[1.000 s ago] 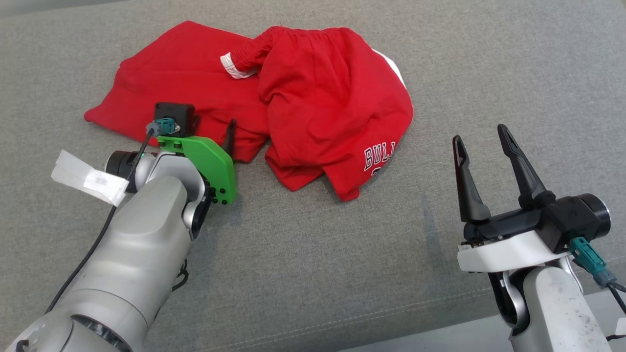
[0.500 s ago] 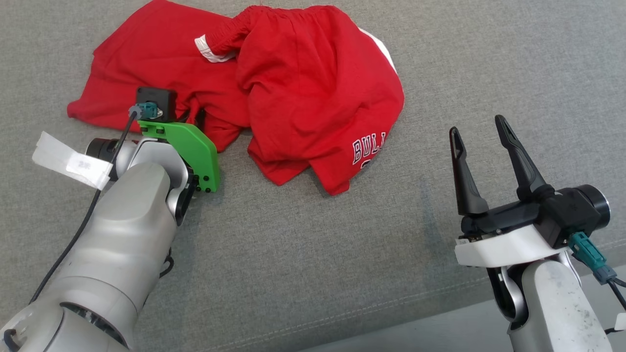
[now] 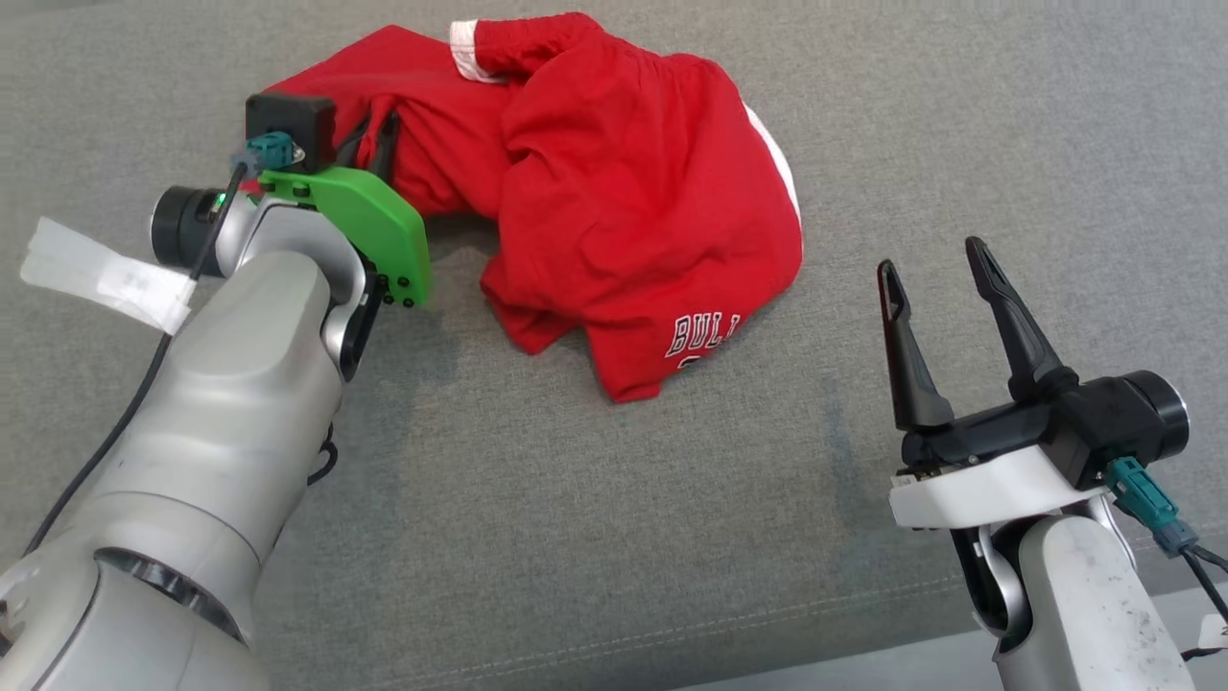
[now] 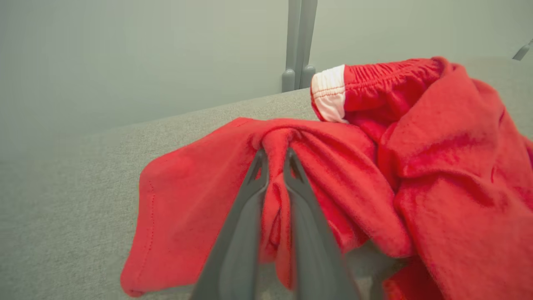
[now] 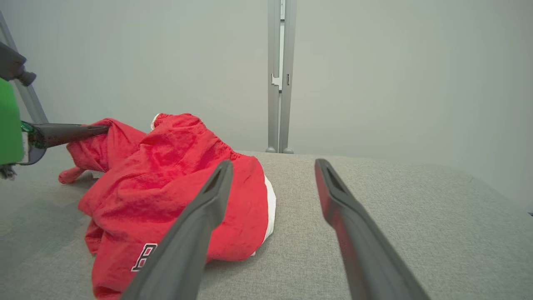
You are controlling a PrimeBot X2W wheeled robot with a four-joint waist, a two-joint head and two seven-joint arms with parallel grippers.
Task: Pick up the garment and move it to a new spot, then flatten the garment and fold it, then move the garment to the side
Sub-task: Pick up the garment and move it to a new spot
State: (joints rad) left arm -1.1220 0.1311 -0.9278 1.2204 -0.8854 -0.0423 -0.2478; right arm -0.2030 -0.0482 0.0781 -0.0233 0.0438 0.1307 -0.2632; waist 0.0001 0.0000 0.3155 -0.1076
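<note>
Between the left end effector's [image 4: 274, 158] fingers [image 4: 243, 208], a fold of red garment [image 4: 437, 166]

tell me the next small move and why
Probably lift the left gripper: it is shut on a fold of the shorts, whose bulk lies crumpled on the cushion. The right gripper stands open, apart from them.

Red shorts [image 3: 624, 192] with white trim and team lettering lie crumpled, one edge bunched and lifted.
</note>
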